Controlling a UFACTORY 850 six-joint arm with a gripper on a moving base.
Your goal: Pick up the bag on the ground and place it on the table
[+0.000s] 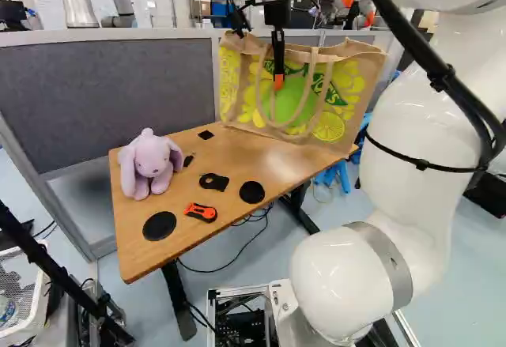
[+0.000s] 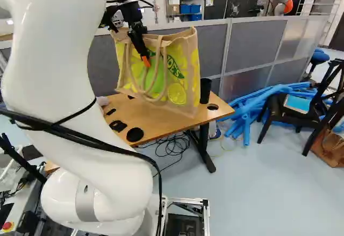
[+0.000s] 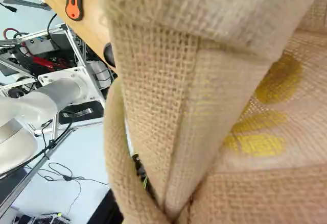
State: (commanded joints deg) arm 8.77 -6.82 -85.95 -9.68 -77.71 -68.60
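The burlap bag (image 1: 362, 82) is at the table's (image 1: 265, 151) far end, its contents hidden; I can't tell how wide the gripper (image 1: 278, 81) stands. Nearer than the table, a white basket (image 1: 39, 303) holds something clear (image 1: 6, 311).

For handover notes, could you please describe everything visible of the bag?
The bag is tan, coarsely woven like burlap, with yellow and green fruit prints and looped strap handles drooping down its front. It is roughly upright at the table's far end; base contact is unclear. The gripper overlaps its front.
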